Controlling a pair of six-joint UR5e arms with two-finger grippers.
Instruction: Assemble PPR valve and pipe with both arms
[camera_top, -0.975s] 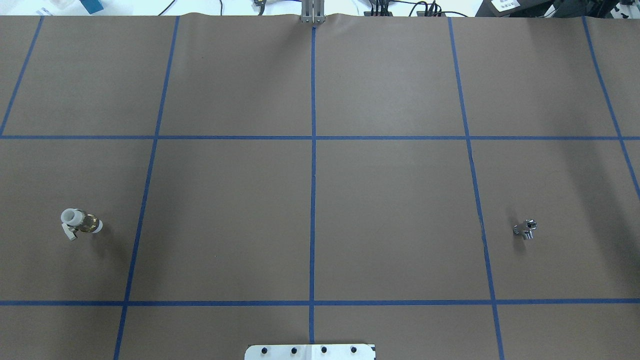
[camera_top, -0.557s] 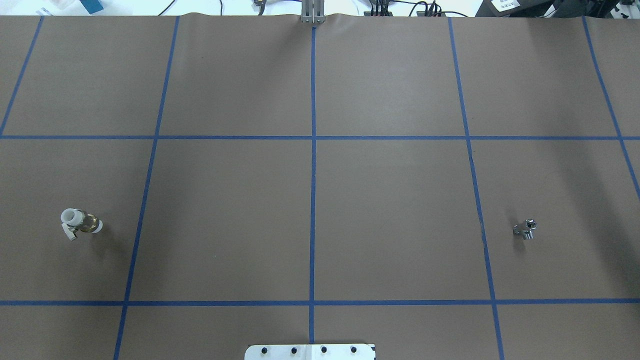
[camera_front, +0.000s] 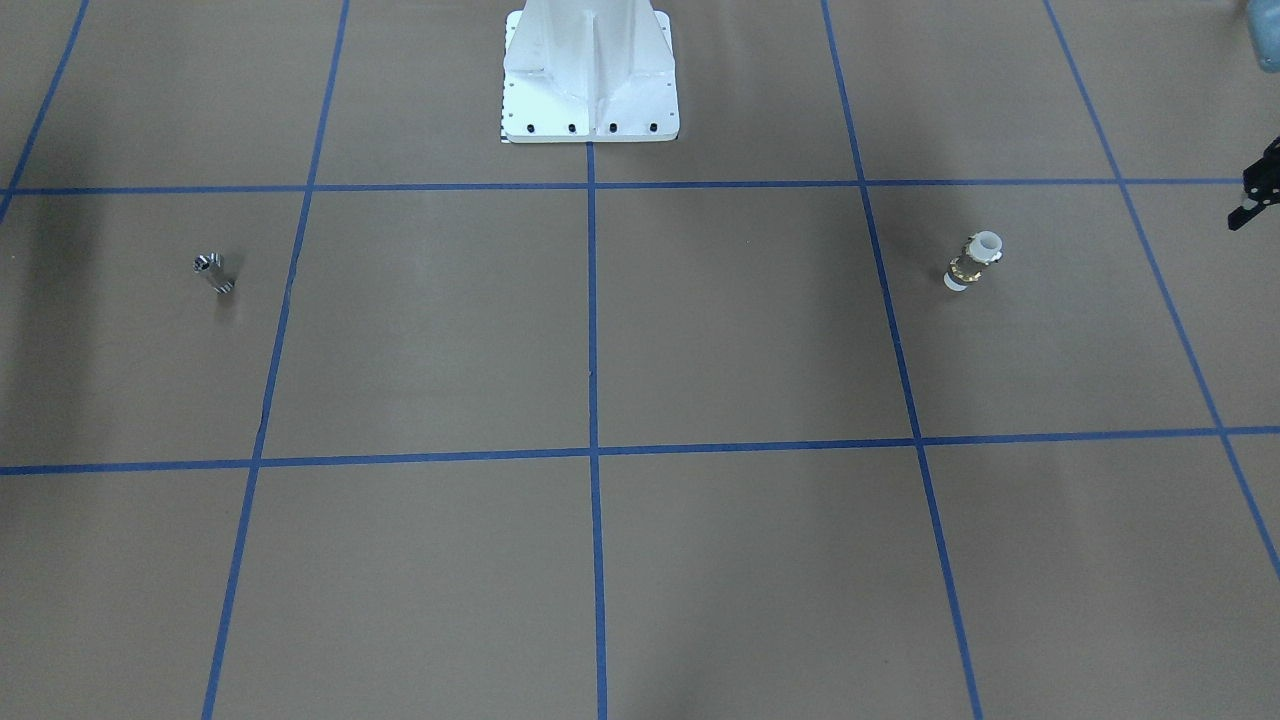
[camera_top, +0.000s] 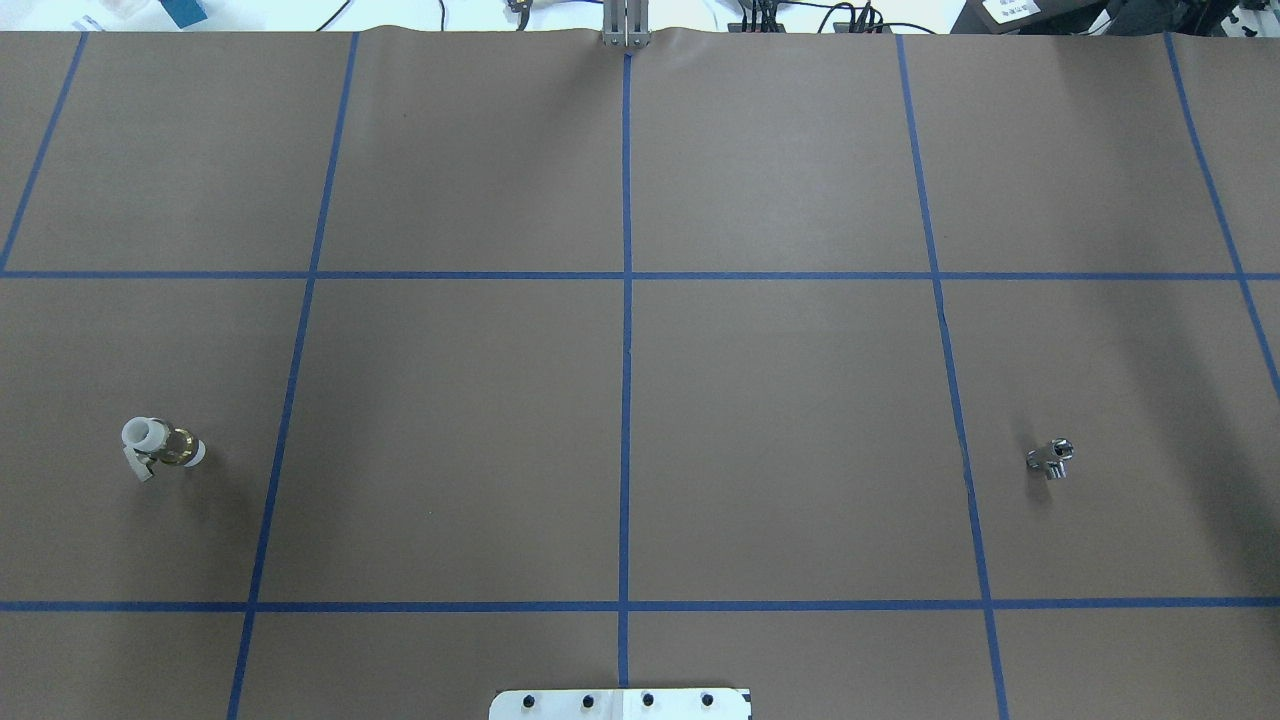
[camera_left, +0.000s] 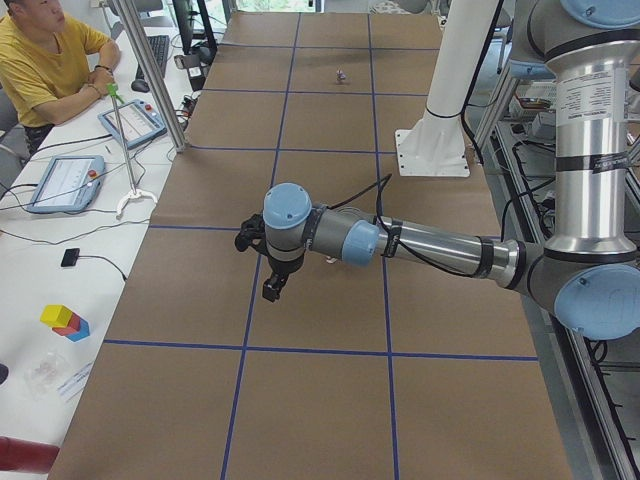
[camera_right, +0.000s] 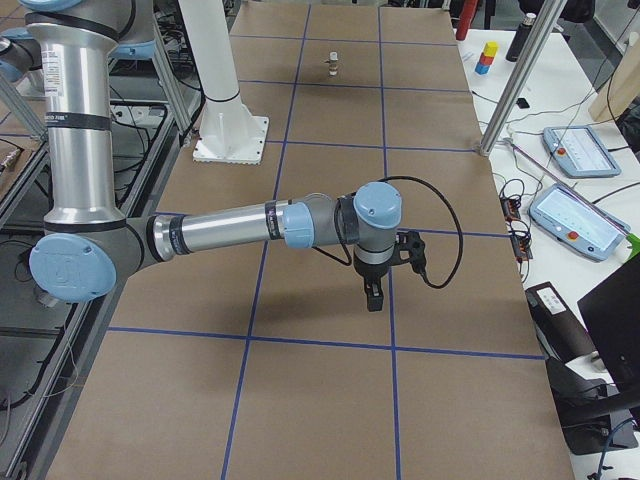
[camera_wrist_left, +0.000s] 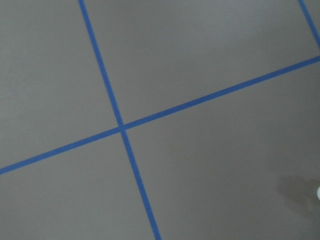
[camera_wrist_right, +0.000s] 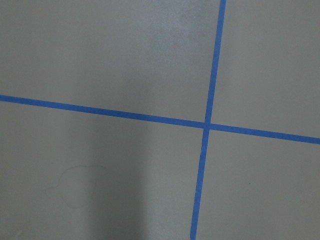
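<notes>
PPR valve (camera_top: 163, 449), white with a brass band, stands on one white end as far as I can see. Its long axis goes about straight up from the table (camera_top: 640, 400), and the wider open end looks upward. The small grey lever sticks out sideways, toward my side of the table. The valve is on my left part, in the middle row of the blue tape grid (camera_top: 626, 275), left of one of its lines.

The pipe (camera_top: 1050, 458) is well apart from it, on my right part, just right of another line. It also seems to stand on end, mouth upward, with a short stub out to one side.

My left fingers (camera_left: 268, 290) hang above the table and point down, and my right fingers (camera_right: 373, 297) do the same. Both are apart from the two pieces. I cannot tell whether either pair is spread or pressed together.
</notes>
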